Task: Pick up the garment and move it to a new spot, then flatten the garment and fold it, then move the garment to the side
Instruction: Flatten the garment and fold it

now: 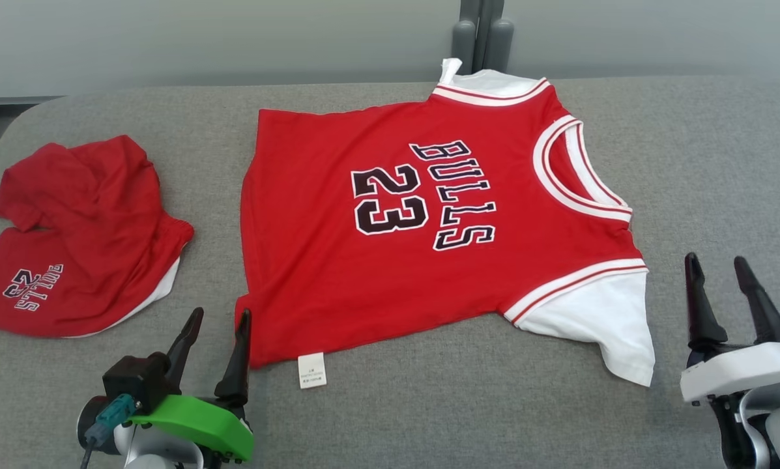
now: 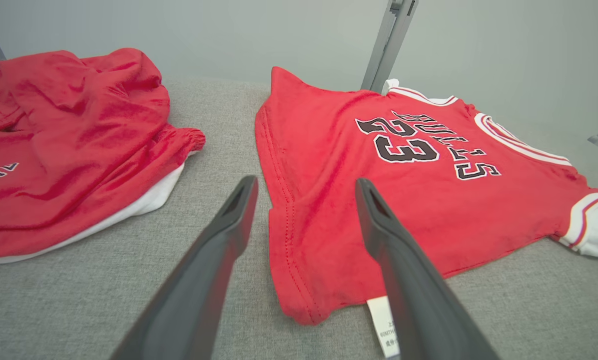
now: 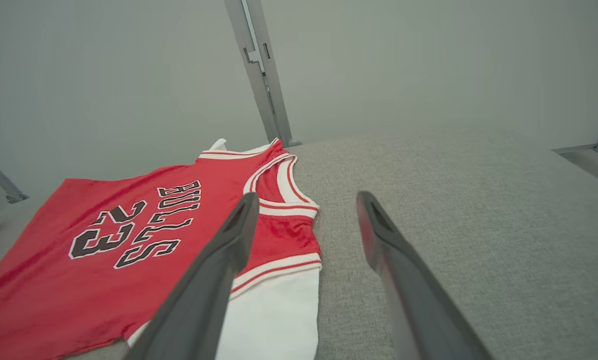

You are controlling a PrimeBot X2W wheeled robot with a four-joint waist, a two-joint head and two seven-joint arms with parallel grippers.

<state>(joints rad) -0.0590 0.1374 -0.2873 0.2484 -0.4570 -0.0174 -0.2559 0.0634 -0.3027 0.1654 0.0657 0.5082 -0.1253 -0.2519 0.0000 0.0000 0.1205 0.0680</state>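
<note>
A red jersey point(image 1: 429, 260) with "BULLS 23" in black and white sleeves lies spread flat on the grey surface, collar to the right, hem to the left. It also shows as the jersey point(image 2: 403, 210) and the jersey point(image 3: 129, 260) in the wrist views. My left gripper point(image 1: 219, 316) stands open at the jersey's near left corner, its right finger just at the hem edge, nothing between the fingers. A white care label point(image 1: 312, 370) sticks out beside it. My right gripper point(image 1: 715, 262) is open, to the right of the near white sleeve point(image 1: 598, 319), apart from it.
A second red garment point(image 1: 77, 228) with the same print lies crumpled at the left of the grey padded surface point(image 1: 702, 163). A grey post point(image 1: 482, 32) rises behind the far edge against a pale wall. Bare surface stretches to the jersey's right.
</note>
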